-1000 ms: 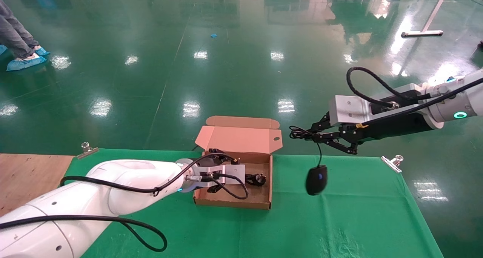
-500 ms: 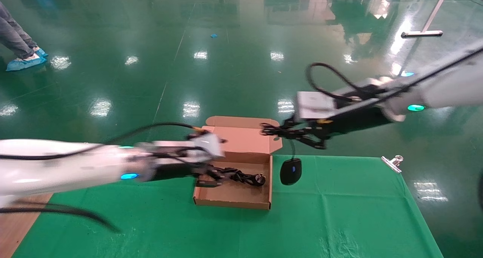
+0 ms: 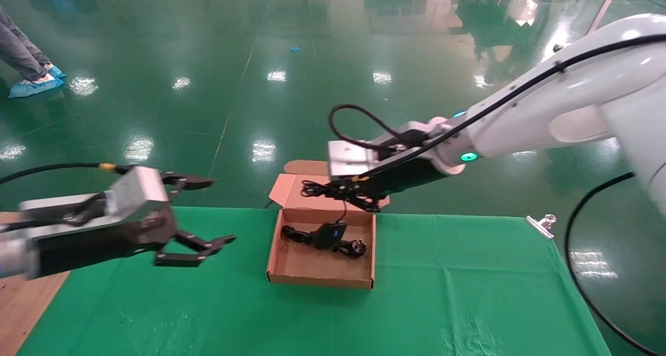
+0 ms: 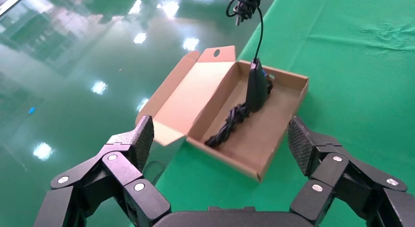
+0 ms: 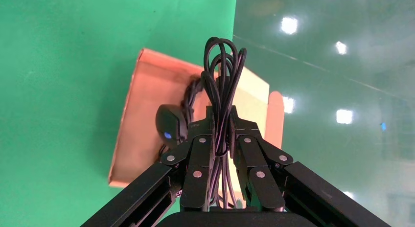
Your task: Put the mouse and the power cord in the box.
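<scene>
Right gripper (image 3: 347,192) has swung in over the box (image 3: 321,280), pinching the mouse's bundled cable; the mouse (image 3: 327,236) now dangles inside, above the power cord (image 3: 349,249). Left gripper (image 3: 200,215), wide open and empty, has pulled back. Only lowering and release remain.

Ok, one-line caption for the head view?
Right gripper dangles the mouse by its cable over the power cord in the box.

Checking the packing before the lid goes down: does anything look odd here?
Only the mouse: it dangles by its cable from the right hand, shut on the bundled cable, over the cord in the box. The left hand is open, off to the side.
</scene>
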Motion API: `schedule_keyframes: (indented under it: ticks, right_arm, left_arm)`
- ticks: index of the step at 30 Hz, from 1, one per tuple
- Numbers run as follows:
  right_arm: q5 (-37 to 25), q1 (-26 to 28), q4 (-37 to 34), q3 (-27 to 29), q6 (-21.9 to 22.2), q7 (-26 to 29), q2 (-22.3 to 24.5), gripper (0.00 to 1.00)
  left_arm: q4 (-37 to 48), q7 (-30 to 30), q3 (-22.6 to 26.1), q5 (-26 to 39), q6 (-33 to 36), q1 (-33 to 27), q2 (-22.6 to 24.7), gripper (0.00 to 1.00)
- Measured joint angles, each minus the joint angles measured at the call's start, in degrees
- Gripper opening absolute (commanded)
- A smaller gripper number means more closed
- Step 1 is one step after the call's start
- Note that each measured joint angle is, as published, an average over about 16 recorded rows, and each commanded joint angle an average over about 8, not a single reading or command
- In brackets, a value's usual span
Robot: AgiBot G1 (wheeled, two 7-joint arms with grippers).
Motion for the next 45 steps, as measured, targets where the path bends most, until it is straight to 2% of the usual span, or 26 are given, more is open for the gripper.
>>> schedule_keyframes:
  ticks: [9, 18, 24, 32, 33, 40, 41, 45]
  right_arm:
    - [3.0, -4.4, 8.5, -6.6, 12.2, 5.3, -0.8, 0.0]
    - [7.0, -7.9, 14.5, -14.7, 24.4, 9.9, -0.9, 0.0]
    - [9.5, -9.3, 16.2, -19.9, 28.7, 12.2, -0.9, 0.0]
    - [11.5, -10.6, 15.6, -25.5, 31.6, 13.5, -0.8, 0.0]
    - [11.6, -10.7, 15.4, -26.1, 31.9, 13.6, -0.8, 0.05]
    - [12.7, -11.1, 13.8, -29.1, 33.1, 13.5, -0.7, 0.92]
    - [12.8, -11.1, 13.7, -29.4, 33.3, 13.4, -0.7, 1.0]
    - [13.5, -10.9, 13.3, -30.5, 33.7, 13.2, -0.7, 1.0]
  left_arm:
    - [4.2, 6.0, -4.3, -8.2, 4.1, 4.3, -5.6, 1.0]
    - [13.0, 12.5, -6.4, -12.4, 9.9, 5.7, -5.6, 1.0]
    - [19.4, 15.8, -6.6, -13.2, 13.3, 6.0, -3.8, 1.0]
    - [25.8, 18.8, -6.3, -13.3, 16.2, 6.4, -1.1, 1.0]
    - [26.4, 19.0, -6.2, -13.3, 16.5, 6.4, -0.8, 1.0]
    - [29.8, 20.4, -5.5, -12.3, 17.6, 5.9, 1.6, 1.0]
    - [30.2, 20.5, -5.4, -12.1, 17.7, 5.8, 1.9, 1.0]
    - [31.9, 20.9, -4.9, -11.3, 18.1, 5.2, 3.3, 1.0]
